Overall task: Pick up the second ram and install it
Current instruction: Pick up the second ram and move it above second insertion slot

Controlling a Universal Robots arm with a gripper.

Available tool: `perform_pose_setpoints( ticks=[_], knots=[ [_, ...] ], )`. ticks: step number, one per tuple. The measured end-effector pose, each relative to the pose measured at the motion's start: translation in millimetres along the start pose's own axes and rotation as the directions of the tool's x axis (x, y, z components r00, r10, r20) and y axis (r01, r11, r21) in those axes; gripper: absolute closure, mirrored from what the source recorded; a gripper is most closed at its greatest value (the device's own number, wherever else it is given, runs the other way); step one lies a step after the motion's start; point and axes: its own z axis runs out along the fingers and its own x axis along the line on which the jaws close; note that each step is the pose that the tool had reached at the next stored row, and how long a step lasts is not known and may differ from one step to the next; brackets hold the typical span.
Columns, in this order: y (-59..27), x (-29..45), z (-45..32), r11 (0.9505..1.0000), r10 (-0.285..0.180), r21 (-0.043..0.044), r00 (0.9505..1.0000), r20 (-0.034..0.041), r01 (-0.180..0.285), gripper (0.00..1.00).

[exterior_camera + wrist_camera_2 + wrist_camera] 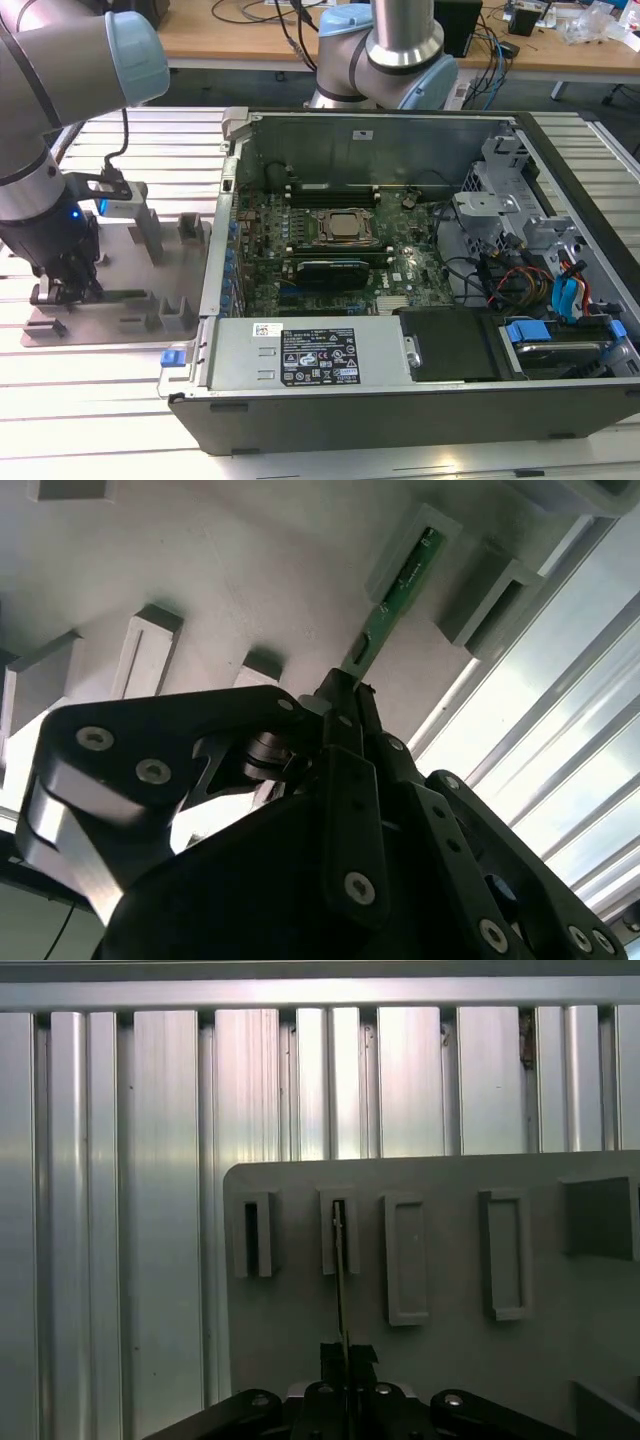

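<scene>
At the exterior view's left, in the lower part of the frame, the robot arm reaches down to a grey fixture plate [130, 250] lying on the ribbed metal desk [90, 400]. An open computer case [400, 400] fills the centre and the exterior view's right.

The end effector [62, 290] sits low over the plate. In both wrist views the second ram [395, 590] [340, 1260] appears as a thin green board seen nearly edge-on. One end sits in a slotted grey holder [327, 1240] on the plate and the other end runs into the end effector [345, 685] [345, 1355]. The fingers are drawn in close, with only the board's thickness between them, and seem to pinch the stick's near end.

The stick looks light and stiff but fragile. It would probably tolerate a firm pinch across its flat faces, and bending or twisting could damage it. Held by one end, as it appears here, it could tilt easily, so the hold needs to stay square.
</scene>
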Motion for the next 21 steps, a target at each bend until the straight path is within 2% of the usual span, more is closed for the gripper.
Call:
perform_pose_setpoints(
  ticks=[3, 10, 19, 21],
  knots=[
    [0.1, 0.0, -7.3, 1.0000, 0.000, 0.0001, 1.0000, 0.0000, 0.000, 0.87],
    [0.3, -0.1, -15.5, 1.0000, 0.000, 0.0001, 1.0000, 0.0005, 0.000, 0.87],
    [0.6, -0.2, -30.9, 1.0000, 0.000, 0.0000, 1.0000, 0.0011, 0.000, 0.87],
    [0.8, -0.2, -36.7, 1.0000, 0.000, -0.0001, 1.0000, 0.0011, 0.000, 0.87]
  ],
)
